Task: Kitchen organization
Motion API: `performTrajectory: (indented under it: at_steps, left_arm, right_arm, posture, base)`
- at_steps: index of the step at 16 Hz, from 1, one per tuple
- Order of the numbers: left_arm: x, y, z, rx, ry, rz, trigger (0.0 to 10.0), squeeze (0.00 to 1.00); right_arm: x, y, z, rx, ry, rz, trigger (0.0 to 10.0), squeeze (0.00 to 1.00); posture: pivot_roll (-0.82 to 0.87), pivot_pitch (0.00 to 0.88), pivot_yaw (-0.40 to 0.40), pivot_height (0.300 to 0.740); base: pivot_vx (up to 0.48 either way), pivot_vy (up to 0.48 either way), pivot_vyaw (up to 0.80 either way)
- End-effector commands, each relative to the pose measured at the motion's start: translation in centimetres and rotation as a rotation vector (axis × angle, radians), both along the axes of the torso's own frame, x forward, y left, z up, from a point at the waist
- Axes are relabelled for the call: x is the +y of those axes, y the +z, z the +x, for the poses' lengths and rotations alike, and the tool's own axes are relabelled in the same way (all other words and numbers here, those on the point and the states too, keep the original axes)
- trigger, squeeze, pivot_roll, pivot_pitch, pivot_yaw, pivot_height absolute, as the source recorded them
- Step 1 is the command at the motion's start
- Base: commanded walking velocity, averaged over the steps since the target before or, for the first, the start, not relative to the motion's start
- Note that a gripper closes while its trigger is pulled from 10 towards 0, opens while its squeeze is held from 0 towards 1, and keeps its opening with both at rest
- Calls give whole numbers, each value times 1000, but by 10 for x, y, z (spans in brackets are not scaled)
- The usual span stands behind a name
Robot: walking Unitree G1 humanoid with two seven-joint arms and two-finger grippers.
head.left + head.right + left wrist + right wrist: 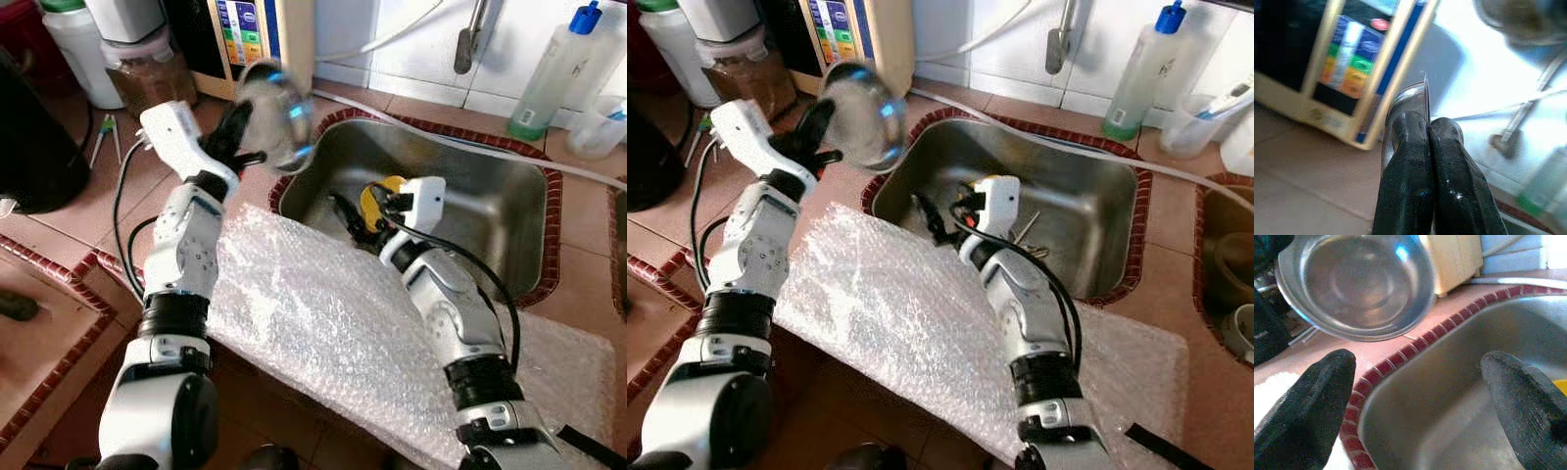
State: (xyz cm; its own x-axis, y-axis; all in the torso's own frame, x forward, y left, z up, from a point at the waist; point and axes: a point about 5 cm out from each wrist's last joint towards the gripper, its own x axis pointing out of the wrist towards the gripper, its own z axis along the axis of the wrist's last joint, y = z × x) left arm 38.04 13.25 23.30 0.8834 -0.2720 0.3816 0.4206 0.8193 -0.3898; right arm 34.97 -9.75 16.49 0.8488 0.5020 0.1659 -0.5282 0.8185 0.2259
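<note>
The left gripper (257,157) holds a steel bowl (275,115) in the air above the counter (88,211), just beside the sink's far-left corner; its fingers (1415,161) are pressed together on the bowl's thin rim. The bowl is tilted on its side and looks empty. The right gripper (345,217) reaches into the stainless sink (470,211) with its fingers (1308,406) spread wide, holding nothing. Inside the sink lie a yellow object (377,199) and some cutlery (1027,227). A sheet of bubble wrap (323,323) covers the counter in front of the sink. A blue-capped bottle (554,73) stands behind the sink.
</note>
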Motion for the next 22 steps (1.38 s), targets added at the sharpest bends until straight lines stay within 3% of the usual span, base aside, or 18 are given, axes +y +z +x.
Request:
performTrajectory:
  at_steps: [1, 4, 7, 9, 13, 20, 21, 22]
  left_arm:
    - [-4, 3, -4, -25, -34, 27, 0, 0]
    - [-14, 15, -13, -97, -143, 88, 0, 0]
    - [-16, 17, -17, -109, -185, 92, 0, 0]
    - [-19, 17, -19, -107, -213, 87, 0, 0]
    - [-28, 16, -24, -111, -268, 91, 0, 0]
    - [-48, 18, -37, -130, -377, 75, 0, 0]
    - [-49, 17, -38, -129, -381, 75, 0, 0]
    - [-50, 17, -39, -127, -388, 71, 0, 0]
  right_arm:
    - [1, 0, 2, 3, -7, 3, 10000, 0]
    - [-6, 0, 6, 5, -46, 18, 10000, 0]
    - [-12, 3, 9, 27, -74, 96, 10000, 0]
    - [-14, 4, 11, 46, -77, 174, 10000, 0]
    - [-20, 11, 15, 97, 5, 437, 10000, 0]
    - [-14, 15, 26, 129, 32, 492, 10000, 0]
    - [-14, 16, 26, 127, 29, 505, 39, 0]
    - [-13, 18, 26, 118, 34, 511, 0, 0]
  posture:
    - [2, 94, 53, 740]
    - [-2, 93, 53, 740]
    - [-1, 94, 58, 740]
    - [-2, 95, 58, 740]
    - [0, 91, 55, 740]
    - [0, 91, 51, 740]
    - [0, 92, 49, 740]
    - [1, 92, 49, 740]
  base:
    - [0, 0, 0]
    - [0, 0, 0]
    - [0, 0, 0]
    - [0, 0, 0]
    - [0, 0, 0]
    - [0, 0, 0]
    - [0, 0, 0]
    - [0, 0, 0]
